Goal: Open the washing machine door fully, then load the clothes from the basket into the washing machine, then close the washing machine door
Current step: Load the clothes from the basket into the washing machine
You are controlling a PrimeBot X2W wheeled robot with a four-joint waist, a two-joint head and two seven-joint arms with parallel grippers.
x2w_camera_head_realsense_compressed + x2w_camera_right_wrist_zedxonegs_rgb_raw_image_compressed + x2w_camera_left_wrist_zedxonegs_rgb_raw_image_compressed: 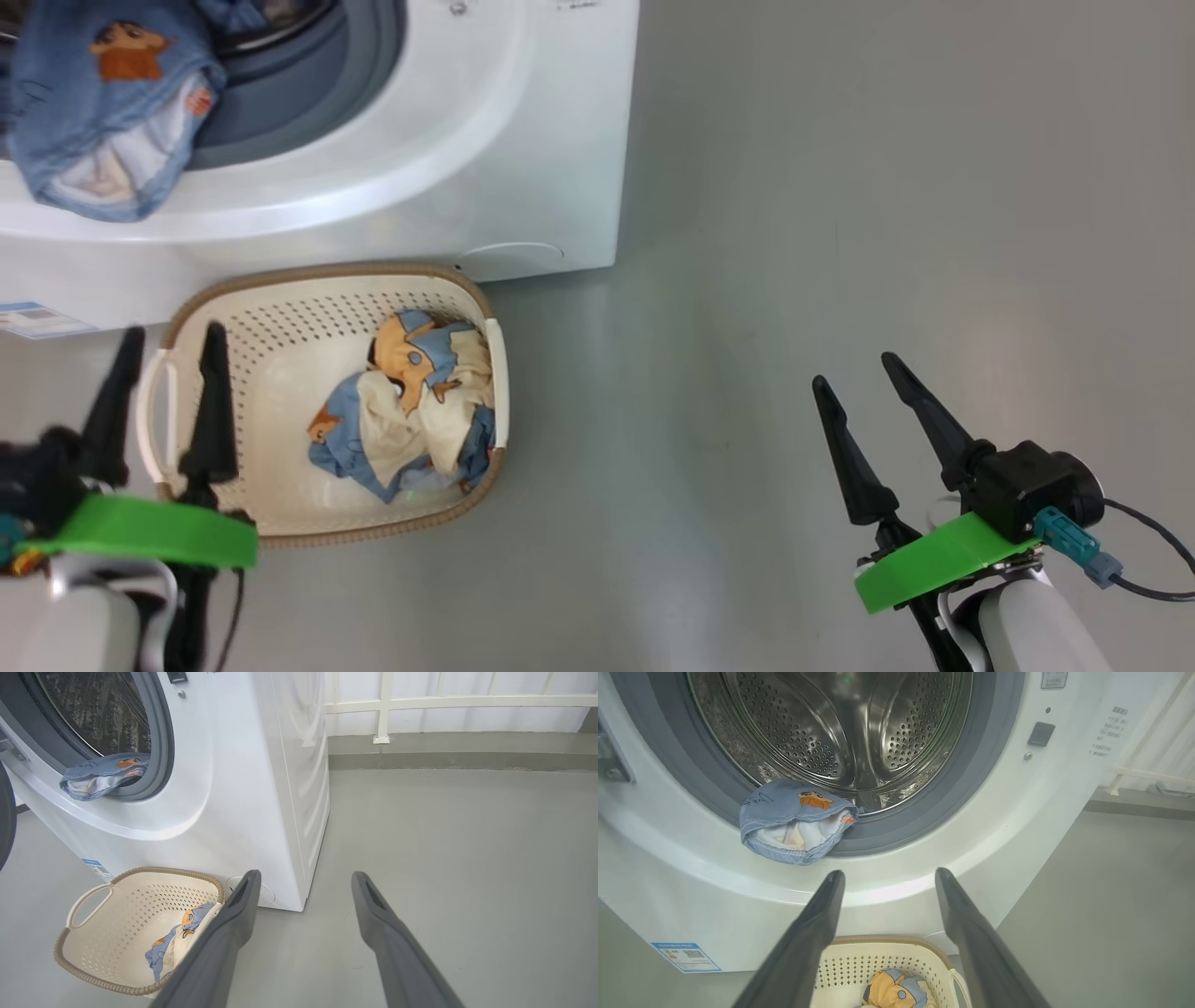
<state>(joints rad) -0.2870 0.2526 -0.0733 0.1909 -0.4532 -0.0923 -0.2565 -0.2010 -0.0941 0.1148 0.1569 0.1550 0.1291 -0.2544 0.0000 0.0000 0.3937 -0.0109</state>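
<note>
While the washing machine (523, 140) stands with its drum (831, 728) open toward the robot, the basket (280, 317) sits on the floor (840, 187) just before it, long axis roughly along the machine's front. One blue garment (794, 821) droops over the grey gasket (952, 798), hem outward; the other clothes (411, 420) lie bundled in the basket. The left gripper (175, 329) hovers at the basket's left end and the right gripper (853, 369) over bare floor, both spread wide and empty.

**Head view:** the washing machine (523, 140) is cut off by the top and left edges. The left gripper (175, 329) covers part of the basket (327, 280) at its left wall.

**Right wrist view:** the washing machine door (5, 816) appears as a dark sliver at the left edge.

**Left wrist view:** the bottom edge cuts off the clothes (892, 994) in the basket. The energy label (686, 956) print is too small to read.
</note>
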